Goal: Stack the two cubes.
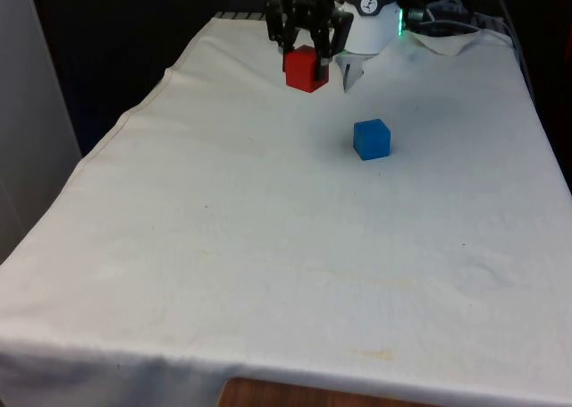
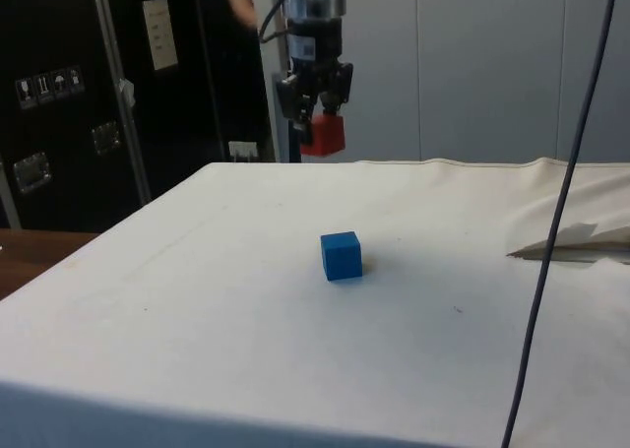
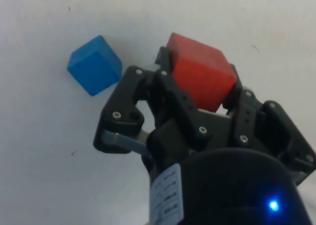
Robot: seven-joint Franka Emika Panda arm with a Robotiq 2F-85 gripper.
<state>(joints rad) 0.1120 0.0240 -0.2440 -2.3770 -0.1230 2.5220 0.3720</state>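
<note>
My gripper [image 1: 307, 56] is shut on a red cube [image 1: 307, 68] and holds it in the air above the far part of the table. The side view shows the red cube [image 2: 322, 134] well clear of the cloth, under the black gripper [image 2: 315, 113]. A blue cube [image 1: 372, 139] rests on the white cloth, nearer the camera and towards the front view's right of the held cube. In the wrist view the red cube [image 3: 201, 77] sits between the fingers [image 3: 165, 79], with the blue cube [image 3: 95, 65] on the cloth beside it, apart from the gripper [image 3: 197, 84].
The white cloth [image 1: 268, 246] covers the whole table. It is rumpled into a raised fold [image 2: 576, 241] at the far end near the robot's base. A thin dark cable [image 2: 556, 222] hangs in the foreground of the side view. Dark cabinets [image 2: 98, 94] stand beyond the table's side.
</note>
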